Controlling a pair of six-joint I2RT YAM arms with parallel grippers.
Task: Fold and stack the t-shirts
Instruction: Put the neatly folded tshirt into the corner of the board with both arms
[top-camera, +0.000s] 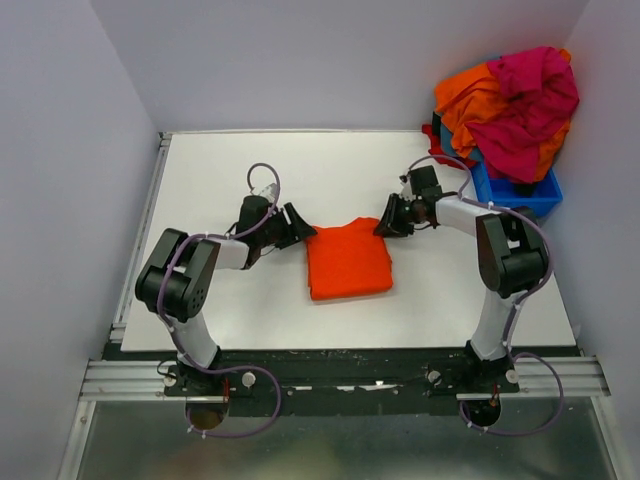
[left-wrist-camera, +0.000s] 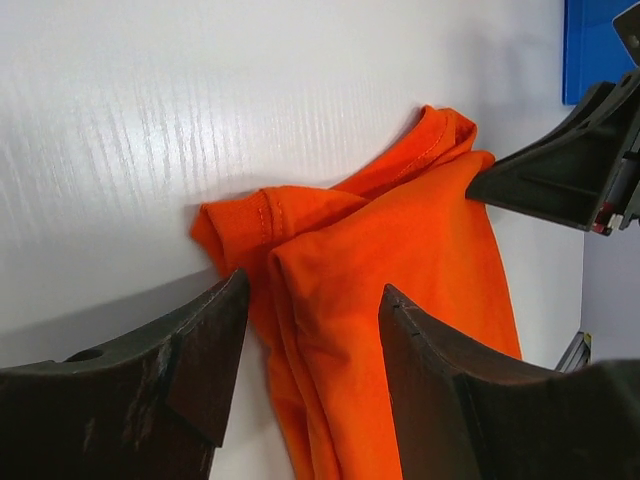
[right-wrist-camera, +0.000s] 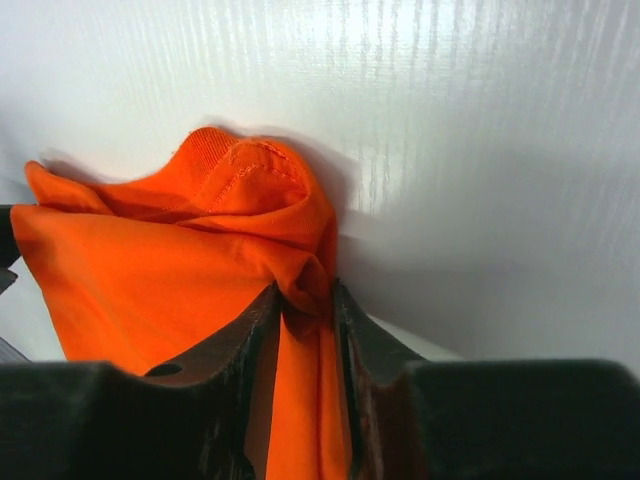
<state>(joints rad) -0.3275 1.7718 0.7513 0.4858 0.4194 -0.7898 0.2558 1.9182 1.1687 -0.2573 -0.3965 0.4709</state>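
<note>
At surface centre we see folded orange t-shirt (top-camera: 348, 260) lying flat, one pincer at each far corner. Left pincer (top-camera: 298, 228) released: jaws spread wide, straddling far-left corner, cloth loose between them. Right pincer (top-camera: 386, 222) closing on far-right corner, fabric bunched between jaws. We note bare white surface (top-camera: 300, 165) ahead of and nearer than shirt. Blue bin (top-camera: 520, 192) holding heaped shirts (top-camera: 515, 100), orange and magenta, sits at far-right corner beyond right arm.

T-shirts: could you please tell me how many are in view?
4 distinguishable: a folded orange t-shirt mid-table, plus an orange shirt, magenta shirt and red shirt heaped in the blue bin, far right; others may be hidden.
</note>
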